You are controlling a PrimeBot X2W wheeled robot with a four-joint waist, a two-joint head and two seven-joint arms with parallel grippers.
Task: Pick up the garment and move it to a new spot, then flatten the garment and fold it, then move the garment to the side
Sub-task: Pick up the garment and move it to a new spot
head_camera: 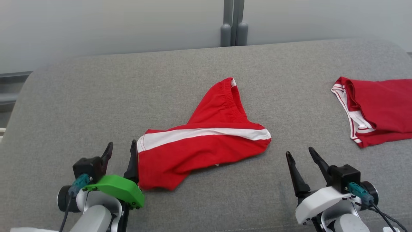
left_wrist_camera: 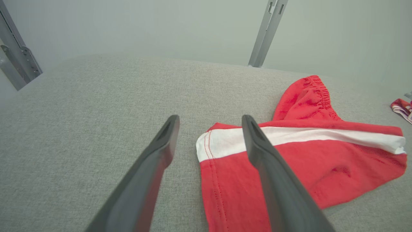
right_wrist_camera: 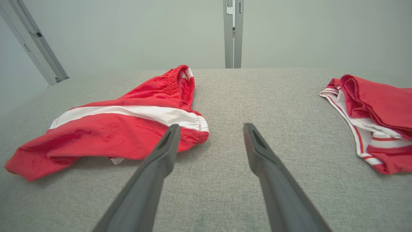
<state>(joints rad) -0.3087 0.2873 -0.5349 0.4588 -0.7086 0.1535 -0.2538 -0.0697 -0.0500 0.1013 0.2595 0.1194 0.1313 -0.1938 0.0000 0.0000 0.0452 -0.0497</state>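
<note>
Lying crumpled on the tabletop (head_camera: 96, 96), the garment (head_camera: 199, 141) is flanked by the left end effector (head_camera: 122, 143) at its near-left hem and the right end effector (head_camera: 300, 151), both open; flattening is judged pending, requiring gripped, spread hems.

Parts cut off or covered

The second red garment (head_camera: 379, 109) runs off the right edge; the near left corner of the red shorts (head_camera: 199, 145) sits behind the left gripper (head_camera: 122, 144); the far post (head_camera: 234, 22) is cut by the top edge.
</note>
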